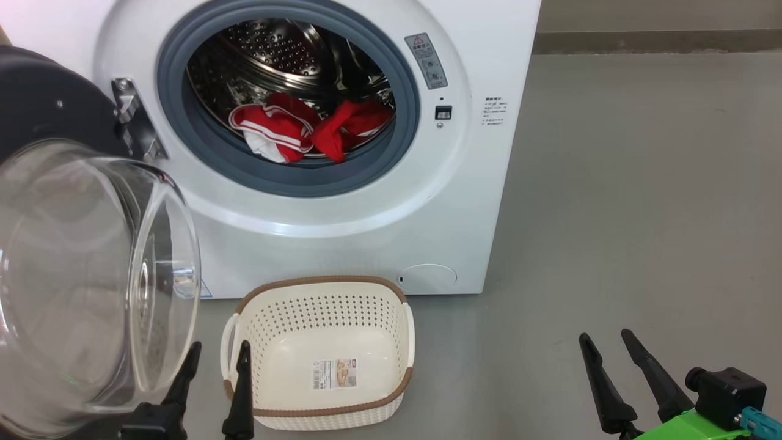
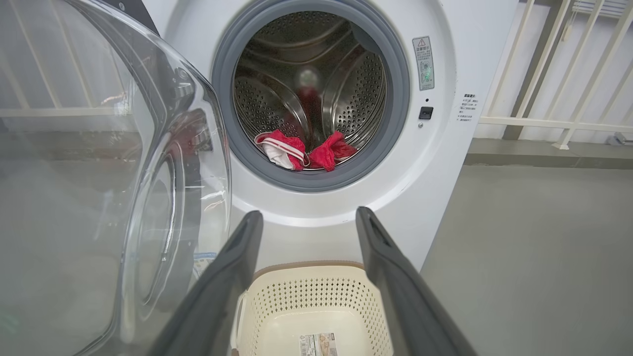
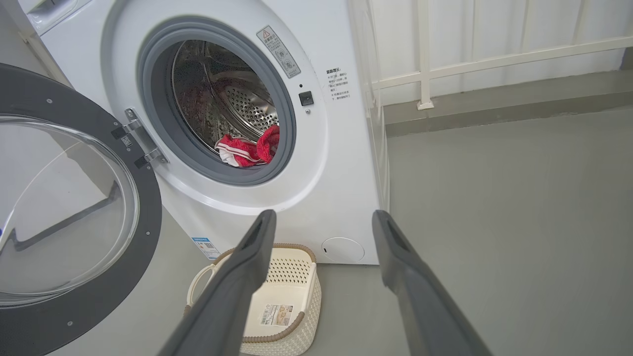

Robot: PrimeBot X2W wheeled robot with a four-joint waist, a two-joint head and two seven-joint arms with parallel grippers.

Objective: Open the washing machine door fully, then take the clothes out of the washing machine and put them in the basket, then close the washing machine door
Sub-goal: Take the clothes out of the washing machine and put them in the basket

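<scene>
grey concrete floor [image 1: 611, 214] all round, and both arms wait low over it. left gripper [image 1: 220, 345] has its two dark fingers spread wide with nothing between them. right gripper [image 1: 605, 335], well off to the other side, is spread just as wide and bare too. just ahead and right of the left gripper sits the basket [image 1: 317, 282], with nothing in it but a paper label [image 1: 334, 373] on its bottom, print too small to read. close on the left gripper's left, the washing machine door [image 1: 91, 275] hangs swung out, glass bowl bulging toward us. beyond the basket rises the washing machine [image 1: 489, 91]. up ahead of both grippers, past the grey ring, the clothes [image 1: 305, 131] lie at the drum's front lip, two red bunches touching. soft, light, floppy stuff, i'd say: pinch a raised fold on top, and expect trailing ends to drag on the ring. now the writing: a grey warning sticker [image 1: 426, 60] with a red triangle sits right of the opening. the small print beside it is probably chinese characters, not legible from here.
</scene>
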